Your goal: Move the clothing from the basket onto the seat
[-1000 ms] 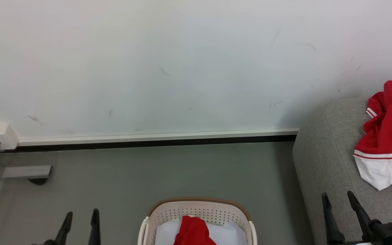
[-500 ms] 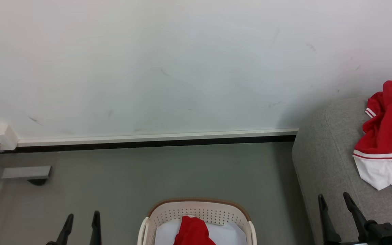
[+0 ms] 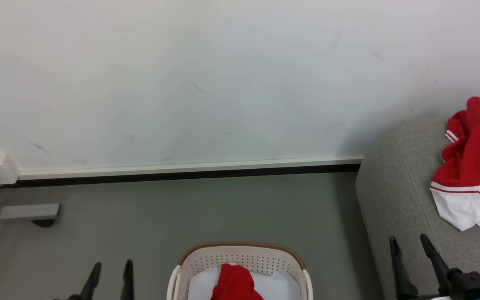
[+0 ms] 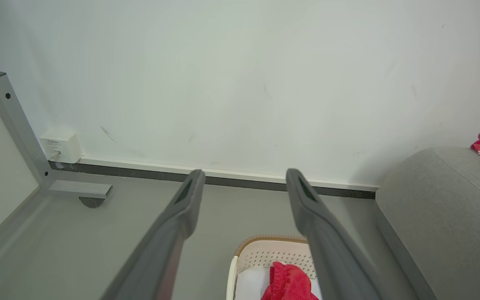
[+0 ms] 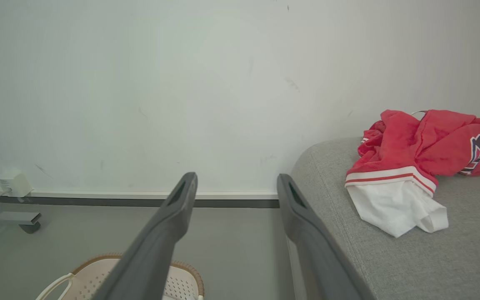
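Ahead, scuffed wall (image 3: 223, 83); floor (image 3: 223, 208) between basket (image 3: 242, 246), seat (image 3: 398, 187)

basket (image 3: 242, 246) sitting on floor (image 3: 181, 208) before wall (image 3: 223, 83) | garment (image 3: 235, 283) lying in basket | seat (image 3: 402, 196) standing right of basket | jersey (image 3: 471, 166) lying on seat | left gripper (image 3: 113, 263) hanging left of basket, right gripper (image 3: 407, 237) right of it

A red garment (image 3: 235, 284) lies in the basket (image 3: 242, 246) (over something white (image 3: 281, 288)). The red-and-white jersey (image 3: 470, 173) rests crumpled on the grey seat (image 3: 398, 196).

Three forward-facing views, shared basket (image 3: 261, 260)
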Robot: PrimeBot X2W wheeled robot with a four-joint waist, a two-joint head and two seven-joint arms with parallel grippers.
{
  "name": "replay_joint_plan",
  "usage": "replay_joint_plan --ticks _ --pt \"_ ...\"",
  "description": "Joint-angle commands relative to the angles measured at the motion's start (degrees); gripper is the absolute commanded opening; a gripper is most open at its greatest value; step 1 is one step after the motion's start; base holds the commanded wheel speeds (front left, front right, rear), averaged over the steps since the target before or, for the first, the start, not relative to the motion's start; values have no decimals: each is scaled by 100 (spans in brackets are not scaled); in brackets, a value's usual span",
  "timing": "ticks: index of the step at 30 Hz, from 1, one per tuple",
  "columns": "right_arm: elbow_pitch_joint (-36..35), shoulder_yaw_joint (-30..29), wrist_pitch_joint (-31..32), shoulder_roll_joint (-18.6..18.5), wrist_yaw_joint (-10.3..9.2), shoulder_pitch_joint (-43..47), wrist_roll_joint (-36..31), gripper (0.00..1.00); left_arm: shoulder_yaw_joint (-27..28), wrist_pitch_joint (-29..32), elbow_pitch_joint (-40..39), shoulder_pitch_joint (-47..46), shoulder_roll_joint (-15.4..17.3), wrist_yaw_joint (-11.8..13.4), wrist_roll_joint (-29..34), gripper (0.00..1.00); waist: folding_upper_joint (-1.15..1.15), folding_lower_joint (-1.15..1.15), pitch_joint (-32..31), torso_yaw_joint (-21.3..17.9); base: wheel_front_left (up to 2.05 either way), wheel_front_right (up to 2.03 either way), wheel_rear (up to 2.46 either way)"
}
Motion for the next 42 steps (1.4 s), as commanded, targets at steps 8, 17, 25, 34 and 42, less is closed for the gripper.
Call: replay_joint_plan --ticks 8,17,25,34,42 --pt "-109 -28 -1 -18 -13 -191 58 100 -688 -3 686 -392 75 -31 242 100 0 0 197 -209 0 0 0" --pt "-352 -62 -1 -16 -13 -449 -15 100 -1745 187 1929 -1228 250 -35 129 100 0 0 827 -453 0 0 0" --pt "-714 -91 0 -17 -13 -918 -28 100 -2326 653 3007 -2479 189 -29 7 100 0 0 1856 -618 0 0 0" --pt "-1323 -28 1 -15 -13 -1460 97 100 -2708 1067 4182 -3829 117 -29 -464 100 0 0 3198 -801 0 0 0" --pt "-1655 -35 1 -15 -13 -1652 108 100 -2497 1243 5202 -4680 53 185 -734 100 0 0 3916 -811 0 0 0"
